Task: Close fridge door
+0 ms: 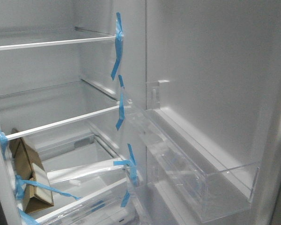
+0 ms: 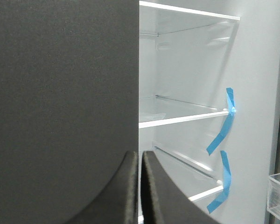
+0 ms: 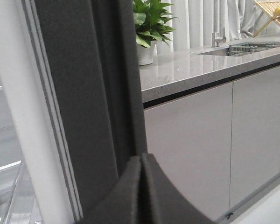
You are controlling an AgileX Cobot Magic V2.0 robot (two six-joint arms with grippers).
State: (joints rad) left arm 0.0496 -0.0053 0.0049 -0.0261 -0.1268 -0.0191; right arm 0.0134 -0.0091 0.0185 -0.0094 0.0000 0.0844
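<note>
Front view: fridge door [image 1: 215, 93] open beside taped shelves [image 1: 61, 124].

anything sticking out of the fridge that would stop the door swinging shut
Nothing visible does. The fridge door stands open, its clear bin empty. The cardboard box sits back on its shelf, behind the front edge, and only blue tape hangs at the shelf ends.
</note>
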